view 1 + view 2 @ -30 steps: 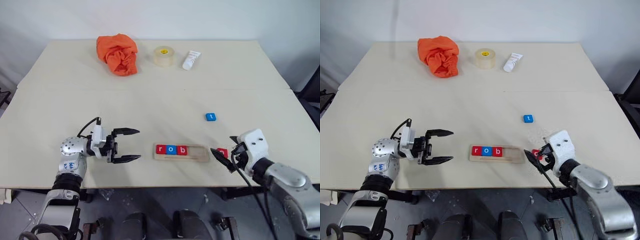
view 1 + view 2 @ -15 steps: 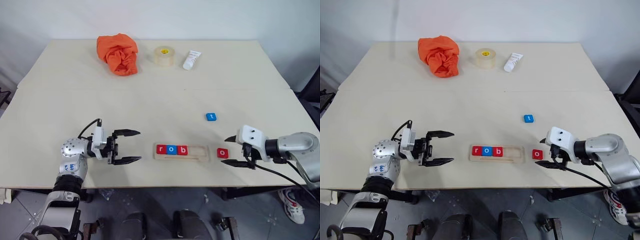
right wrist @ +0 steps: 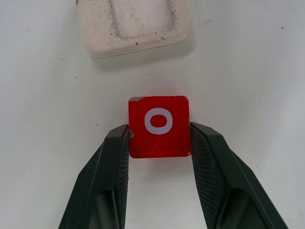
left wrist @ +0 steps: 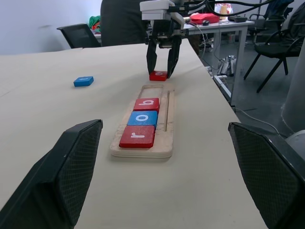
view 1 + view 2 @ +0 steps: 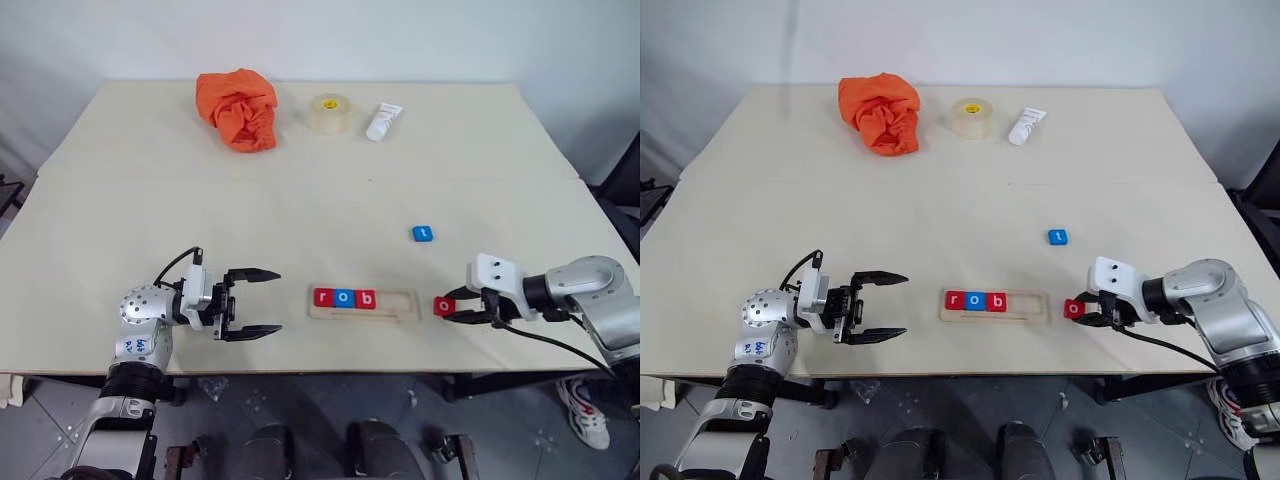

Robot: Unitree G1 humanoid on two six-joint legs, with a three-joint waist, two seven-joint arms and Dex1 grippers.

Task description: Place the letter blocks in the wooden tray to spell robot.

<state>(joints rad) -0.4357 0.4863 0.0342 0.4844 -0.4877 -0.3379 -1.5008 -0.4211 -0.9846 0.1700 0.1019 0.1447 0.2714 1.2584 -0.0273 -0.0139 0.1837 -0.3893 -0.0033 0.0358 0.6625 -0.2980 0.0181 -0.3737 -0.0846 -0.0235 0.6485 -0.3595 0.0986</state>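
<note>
Gripping the red "o" block (image 3: 158, 126) between its two black fingers, the right gripper (image 5: 452, 310) sits low on the table just past the right end of the wooden tray (image 5: 400, 310). In the right wrist view both fingers press against the block's opposite sides, and the block lies flat on the tabletop (image 5: 300, 200), apart from the tray's end. The tray holds three blocks in a row at its left end: a red "r" (image 5: 322, 297), a blue "o" (image 5: 343, 297) and a red "b" (image 5: 365, 298); its right part is bare wood. The blue "t" block (image 5: 422, 233) lies on the table beyond the tray, well apart from it. The left gripper (image 5: 250, 302) hangs to the left of the tray with its fingers spread wide, holding nothing. At the far edge lie an orange cloth (image 5: 236, 107), a tape roll (image 5: 328, 112) and a white tube (image 5: 382, 120).
</note>
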